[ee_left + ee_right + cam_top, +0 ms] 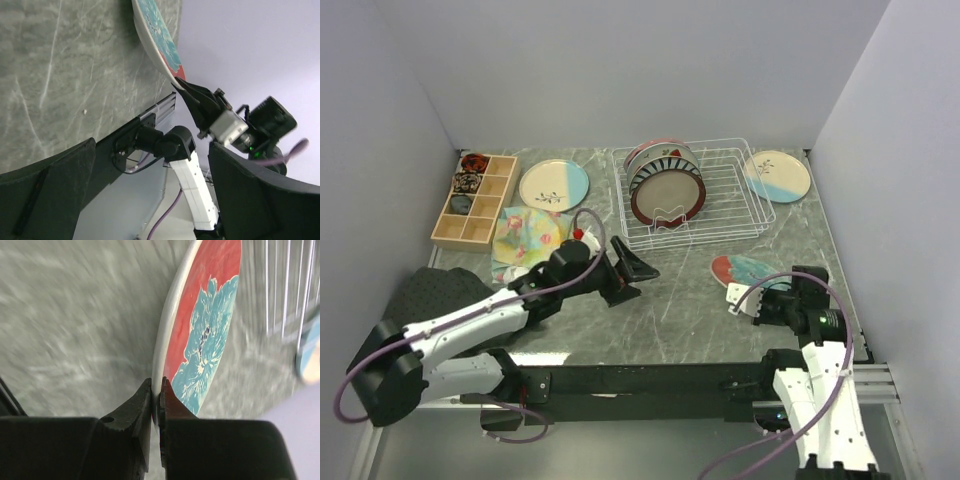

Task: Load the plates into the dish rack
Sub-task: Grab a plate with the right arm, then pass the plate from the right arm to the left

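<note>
Several round plates [665,182] are racked in the white wire dish rack [725,205], two cream-and-blue plates [554,185] are left flat beside it, the red teal-flowered plate [210,325] is pinched by the right gripper [156,395] nearby, and the left gripper [636,280] is spread empty.

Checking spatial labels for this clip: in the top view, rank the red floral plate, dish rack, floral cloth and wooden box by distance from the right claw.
1. Red floral plate, gripped by the right claw.
2. Dish rack, behind it, centre back.
3. Floral cloth, left.
4. Wooden box, far left.
</note>
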Robot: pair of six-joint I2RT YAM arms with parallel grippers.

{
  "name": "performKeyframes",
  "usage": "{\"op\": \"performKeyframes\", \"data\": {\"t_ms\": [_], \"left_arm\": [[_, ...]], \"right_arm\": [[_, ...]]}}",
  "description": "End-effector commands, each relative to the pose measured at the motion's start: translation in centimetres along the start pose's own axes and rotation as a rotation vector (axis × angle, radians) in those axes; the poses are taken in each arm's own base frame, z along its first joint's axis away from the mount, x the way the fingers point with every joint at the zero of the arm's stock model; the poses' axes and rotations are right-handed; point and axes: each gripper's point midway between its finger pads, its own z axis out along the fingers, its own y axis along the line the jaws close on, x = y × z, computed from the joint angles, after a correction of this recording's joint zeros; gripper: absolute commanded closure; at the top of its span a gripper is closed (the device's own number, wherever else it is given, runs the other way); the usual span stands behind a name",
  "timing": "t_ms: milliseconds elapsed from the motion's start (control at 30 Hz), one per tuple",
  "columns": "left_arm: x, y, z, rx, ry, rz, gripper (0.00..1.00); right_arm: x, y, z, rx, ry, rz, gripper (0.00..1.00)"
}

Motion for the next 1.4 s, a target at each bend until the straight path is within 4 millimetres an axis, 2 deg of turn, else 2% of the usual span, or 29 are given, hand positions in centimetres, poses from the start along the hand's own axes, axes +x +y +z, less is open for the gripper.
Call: {"op": "performKeyframes", "data": {"t_ms": [0,100,300,500,633,700,867,900,967,1000,1100,1233,1267,1333,1367], "left_arm": [[1.4,-1.7,2.0,-0.008,0.013,-0.122,0.02],[2.8,-1.0,3.6,-0.058,0.046,-0.156,0.02],[3.9,1.1,5.8,-0.166,0.057,-0.217,0.03],[3.3,2.6,6.8,-0.223,0.01,-0.248,0.05],[3.2,3.0,7.6,-0.243,0.007,-0.248,0.12],[3.2,3.1,8.2,-0.246,0.012,-0.243,0.18],[3.2,2.5,8.6,-0.219,0.021,-0.231,0.43],[3.2,2.3,8.5,-0.205,0.023,-0.227,0.56],[3.1,2.1,8.0,-0.176,0.019,-0.218,0.72],[2.9,2.0,7.7,-0.166,0.013,-0.21,0.86],[2.5,1.8,6.6,-0.141,-0.005,-0.149,0.97],[2.1,1.1,4.7,-0.094,-0.023,-0.015,0.99],[2.2,0.6,4.0,-0.075,-0.018,0.006,0.99],[2.3,0.2,3.2,-0.052,-0.008,0.07,0.99],[2.5,-0.5,2.5,-0.026,0.006,0.09,0.99]], "right_arm": [[-6.0,-0.4,-0.4,-0.027,-0.215,-0.048,1.0],[-8.1,0.3,-0.3,-0.07,-0.279,-0.077,1.0],[-11.3,0.7,0.0,-0.111,-0.376,-0.106,1.0],[-13.4,1.6,-0.1,-0.172,-0.445,-0.123,1.0],[-14.6,1.9,-0.2,-0.185,-0.476,-0.128,1.0],[-15.2,1.8,-0.3,-0.182,-0.492,-0.136,1.0],[-16.5,2.4,-0.2,-0.175,-0.505,-0.164,1.0],[-16.7,2.4,-0.2,-0.175,-0.504,-0.157,1.0],[-17.0,2.7,-0.4,-0.18,-0.51,-0.168,1.0],[-16.9,2.9,-0.4,-0.187,-0.506,-0.166,1.0],[-16.9,3.7,-1.0,-0.227,-0.52,-0.185,0.99],[-16.7,5.3,-2.2,-0.304,-0.534,-0.204,0.82],[-16.3,6.1,-2.5,-0.341,-0.533,-0.203,0.72],[-16.4,6.4,-3.2,-0.36,-0.541,-0.198,0.59],[-16.1,6.8,-3.5,-0.382,-0.529,-0.183,0.47]]}}
